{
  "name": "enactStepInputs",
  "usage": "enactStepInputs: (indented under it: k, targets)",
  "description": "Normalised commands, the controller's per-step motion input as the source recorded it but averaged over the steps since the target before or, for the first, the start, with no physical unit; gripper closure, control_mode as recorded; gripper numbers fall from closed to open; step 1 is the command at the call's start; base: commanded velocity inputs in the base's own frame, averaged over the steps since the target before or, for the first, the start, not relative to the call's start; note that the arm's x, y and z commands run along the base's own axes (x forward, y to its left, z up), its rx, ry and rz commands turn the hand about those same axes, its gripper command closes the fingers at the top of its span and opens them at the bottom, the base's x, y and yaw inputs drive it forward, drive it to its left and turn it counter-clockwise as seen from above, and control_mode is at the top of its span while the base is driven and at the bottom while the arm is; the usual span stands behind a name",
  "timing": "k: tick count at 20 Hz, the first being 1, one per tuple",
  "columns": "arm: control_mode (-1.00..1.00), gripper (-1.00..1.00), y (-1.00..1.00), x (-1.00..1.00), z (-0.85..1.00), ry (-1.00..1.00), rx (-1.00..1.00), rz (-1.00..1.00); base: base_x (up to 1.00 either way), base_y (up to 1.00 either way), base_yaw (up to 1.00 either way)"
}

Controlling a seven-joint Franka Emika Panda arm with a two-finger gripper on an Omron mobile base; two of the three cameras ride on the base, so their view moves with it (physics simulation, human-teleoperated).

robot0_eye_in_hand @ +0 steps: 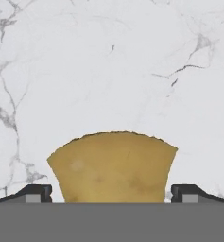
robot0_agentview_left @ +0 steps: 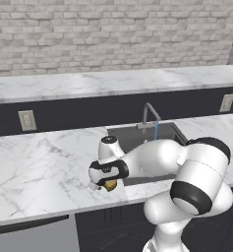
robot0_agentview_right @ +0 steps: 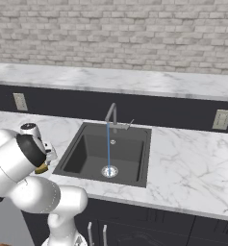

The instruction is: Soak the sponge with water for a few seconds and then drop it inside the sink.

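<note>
The mustard-yellow sponge (robot0_eye_in_hand: 112,168) lies on the white marble counter, left of the sink (robot0_agentview_right: 82,156). My gripper (robot0_eye_in_hand: 111,194) is lowered over it and stands open. One fingertip sits on each side of the sponge, with a small gap on both sides. From the base views, the sponge (robot0_agentview_left: 111,185) peeks out under the hand (robot0_agentview_left: 104,173) near the counter's front edge. A thin blue stream of water (robot0_agentview_right: 108,146) runs from the faucet (robot0_agentview_right: 113,113) down to the silver drain (robot0_agentview_right: 109,170).
The dark sink basin (robot0_agentview_left: 125,134) opens just right of the hand. Marble counter (robot0_agentview_left: 34,162) stretches to the left. A raised back ledge (robot0_agentview_right: 134,81) with wall outlets (robot0_agentview_right: 221,119) runs behind the sink, under a brick wall.
</note>
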Motion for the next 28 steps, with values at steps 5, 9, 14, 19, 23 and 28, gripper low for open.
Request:
enactStepInputs:
  k: [5,9,14,19,23,28]
  targets:
    - [-1.0,-1.0,0.0,0.0,0.0,0.0,0.0,0.0,0.0,0.0,0.0]
    - [-1.0,1.0,0.0,0.0,0.0,0.0,0.0,0.0,0.0,0.0,0.0]
    - [-1.0,1.0,0.0,0.0,0.0,0.0,0.0,0.0,0.0,0.0,0.0]
    - [-1.0,1.0,0.0,0.0,0.0,0.0,0.0,0.0,0.0,0.0,0.0]
    - [-1.0,1.0,0.0,0.0,0.0,0.0,0.0,0.0,0.0,0.0,0.0]
    - [-1.0,1.0,-0.13,0.0,0.32,0.0,0.0,-0.02,0.0,0.0,0.0]
